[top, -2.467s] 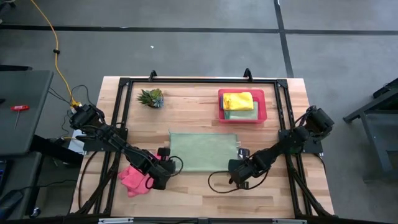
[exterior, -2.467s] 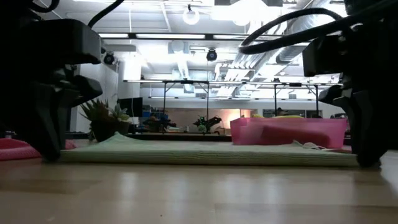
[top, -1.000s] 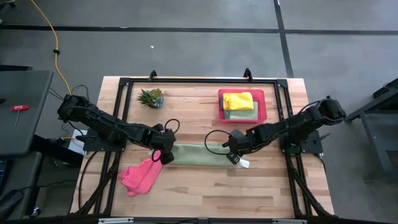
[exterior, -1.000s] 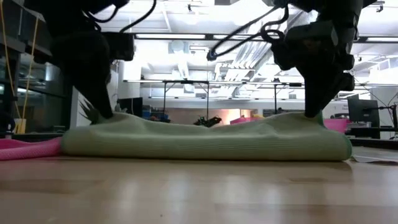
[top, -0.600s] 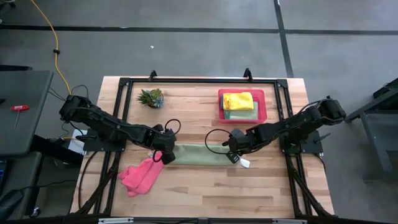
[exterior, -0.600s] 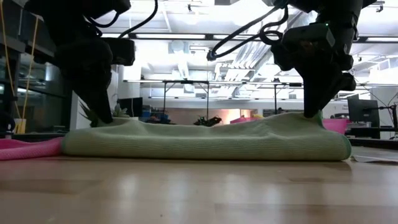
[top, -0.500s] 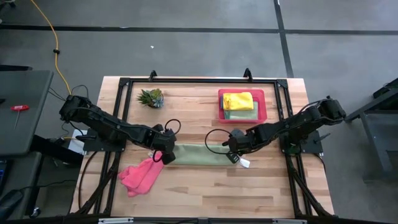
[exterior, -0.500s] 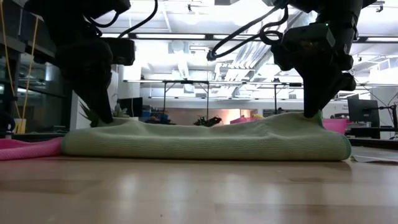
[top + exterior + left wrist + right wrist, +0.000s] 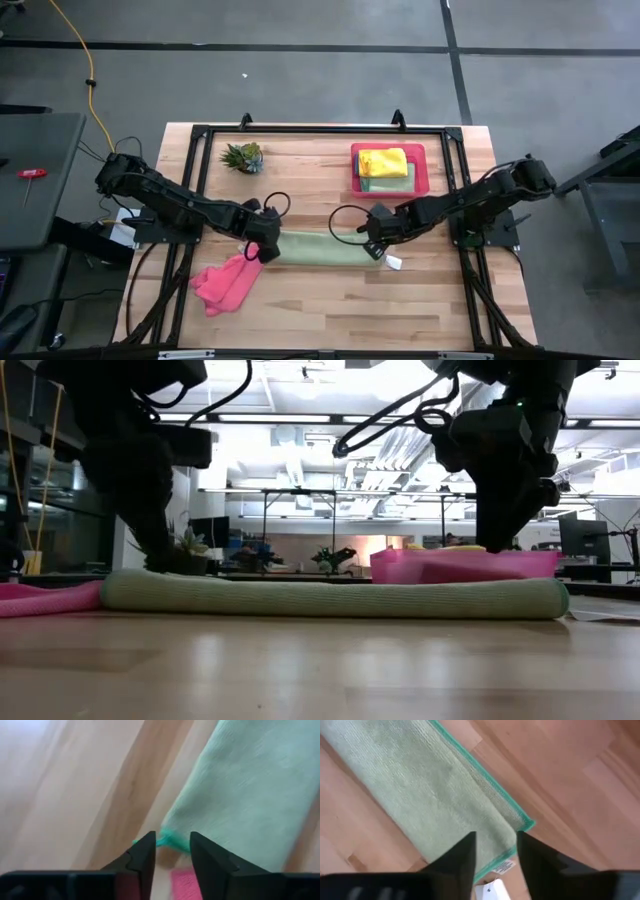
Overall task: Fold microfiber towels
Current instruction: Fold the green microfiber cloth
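Observation:
A light green microfiber towel (image 9: 322, 248) lies folded into a long strip across the middle of the table, flat on the wood in the low view (image 9: 330, 598). My left gripper (image 9: 263, 247) stands open over the strip's left end, its fingers either side of a teal-edged corner (image 9: 167, 840). My right gripper (image 9: 376, 245) stands open over the right end, above the stitched corner (image 9: 520, 826). A crumpled pink towel (image 9: 225, 283) lies at the near left. A yellow towel (image 9: 383, 162) sits folded on another towel in the pink tray (image 9: 420, 172).
A small spiky plant (image 9: 243, 156) stands at the far left. A white tag (image 9: 392, 262) lies on the wood by the strip's right end. A black frame (image 9: 320, 130) runs around the table. Bare wood lies along the near edge.
Both grippers have let go of the green towel's far edge. The two raised ends, which stood in peaks under the fingers, have sunk, and the strip now lies low and level. Neither arm has moved away.

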You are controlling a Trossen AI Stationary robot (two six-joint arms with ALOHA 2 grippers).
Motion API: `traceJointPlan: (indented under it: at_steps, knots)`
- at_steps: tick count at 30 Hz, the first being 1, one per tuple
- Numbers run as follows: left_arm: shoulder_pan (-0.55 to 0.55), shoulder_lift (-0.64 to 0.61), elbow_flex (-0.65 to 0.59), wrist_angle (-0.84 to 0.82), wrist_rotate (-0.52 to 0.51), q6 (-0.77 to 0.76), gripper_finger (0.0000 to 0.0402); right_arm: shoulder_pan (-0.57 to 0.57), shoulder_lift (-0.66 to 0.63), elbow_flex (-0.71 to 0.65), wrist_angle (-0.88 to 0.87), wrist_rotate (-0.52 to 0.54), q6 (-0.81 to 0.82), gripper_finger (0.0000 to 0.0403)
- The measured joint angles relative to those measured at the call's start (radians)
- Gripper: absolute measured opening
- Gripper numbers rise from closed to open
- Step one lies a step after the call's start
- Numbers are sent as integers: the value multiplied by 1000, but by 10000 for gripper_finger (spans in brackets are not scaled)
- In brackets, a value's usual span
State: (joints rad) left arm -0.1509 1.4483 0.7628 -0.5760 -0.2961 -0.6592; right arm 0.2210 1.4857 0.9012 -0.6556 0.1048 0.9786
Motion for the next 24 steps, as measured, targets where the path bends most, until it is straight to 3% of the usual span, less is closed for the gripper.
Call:
traceJointPlan:
  at_steps: [8, 13, 17, 24]
  knots:
    - [14, -75, 0, -117, -29, 105, 180, -34, -34, 0, -5, 3, -164, 218]
    - [-17, -181, 0, -28, 6, 179, 198, 26, -98, 0, 18, 19, -247, 226]
    - [-92, -225, 2, 94, 21, 230, 197, 129, -113, 1, 67, 95, -262, 227]
    - [-227, -107, 1, 149, 8, 271, 197, 257, -40, 1, 111, 161, -260, 227]
